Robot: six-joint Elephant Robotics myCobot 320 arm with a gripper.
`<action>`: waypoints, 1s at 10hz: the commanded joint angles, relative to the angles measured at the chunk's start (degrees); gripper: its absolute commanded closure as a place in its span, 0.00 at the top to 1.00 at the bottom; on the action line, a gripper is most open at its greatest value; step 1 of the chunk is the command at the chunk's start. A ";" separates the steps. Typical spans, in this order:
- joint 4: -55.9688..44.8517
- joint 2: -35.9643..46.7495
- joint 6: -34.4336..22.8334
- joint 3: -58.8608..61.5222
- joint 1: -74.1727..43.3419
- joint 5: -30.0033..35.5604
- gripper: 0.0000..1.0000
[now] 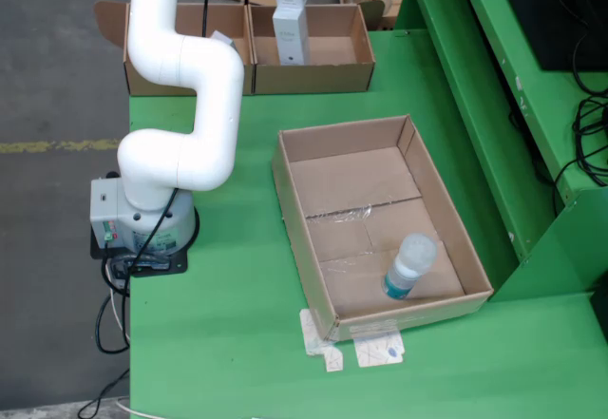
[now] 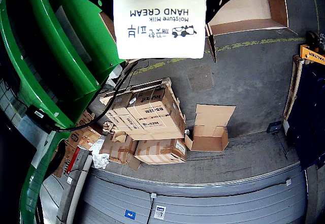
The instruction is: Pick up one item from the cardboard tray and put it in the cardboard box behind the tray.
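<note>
A bottle [image 1: 409, 265] stands in the tray's [image 1: 296, 218] near right corner (fixed view). Two boxes [image 1: 313, 75] sit behind the tray; a carton [image 1: 290, 15] hangs over the right one.

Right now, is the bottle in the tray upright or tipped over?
Upright: the bottle stands on its base on the tray floor, pale cap up, near the front wall.
</note>
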 commanded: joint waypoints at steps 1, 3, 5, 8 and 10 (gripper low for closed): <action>-0.76 0.76 0.27 -0.43 -0.33 0.53 0.00; 2.41 -0.15 -2.03 -0.43 0.20 -3.31 0.00; 20.85 -2.16 -17.77 -0.43 5.47 -23.32 0.00; 30.11 -0.26 -15.60 -0.43 7.87 -19.99 0.00; 30.02 -1.02 -17.64 -0.43 6.85 -20.07 0.00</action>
